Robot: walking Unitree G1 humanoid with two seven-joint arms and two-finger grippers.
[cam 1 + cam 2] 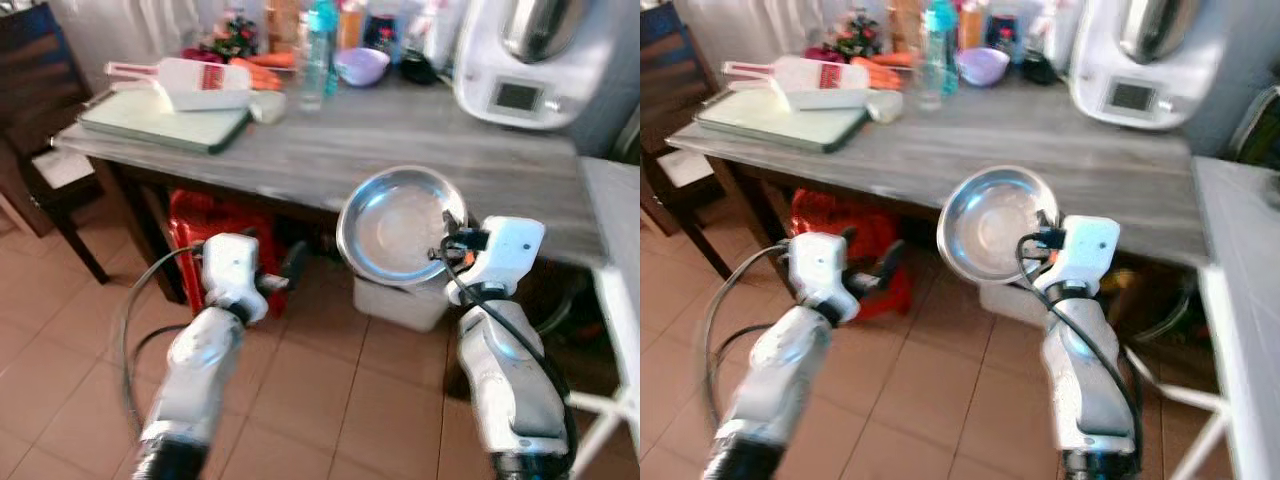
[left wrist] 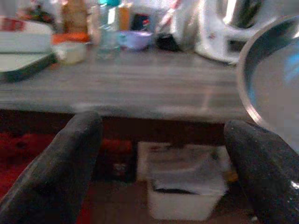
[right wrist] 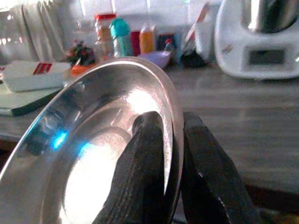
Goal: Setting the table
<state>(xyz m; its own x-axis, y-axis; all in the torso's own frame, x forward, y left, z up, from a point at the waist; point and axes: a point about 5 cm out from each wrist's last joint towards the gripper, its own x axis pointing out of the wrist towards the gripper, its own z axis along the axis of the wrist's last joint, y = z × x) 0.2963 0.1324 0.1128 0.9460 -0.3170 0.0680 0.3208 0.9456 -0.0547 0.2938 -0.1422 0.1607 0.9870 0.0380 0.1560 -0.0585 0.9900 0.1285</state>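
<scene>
1. The right gripper (image 3: 175, 154) has its two black fingers (image 3: 145, 154) pinching the rim of a round shiny steel plate (image 1: 400, 225), one finger inside the dish and one behind it.
2. The plate is held tilted in the air, its hollow facing the robot, just in front of the near edge of the grey wooden table (image 1: 420, 150).
3. The left gripper (image 2: 163, 163) hangs lower to the left with its fingers spread wide, holding nothing (a white plastic bin (image 2: 187, 191) under the table shows between them).
4. On the table lie a pale green cutting board (image 1: 160, 120), a clear bottle with a teal cap (image 1: 315, 50), a lilac bowl (image 1: 362, 66) and a white kitchen machine (image 1: 525, 70).
</scene>
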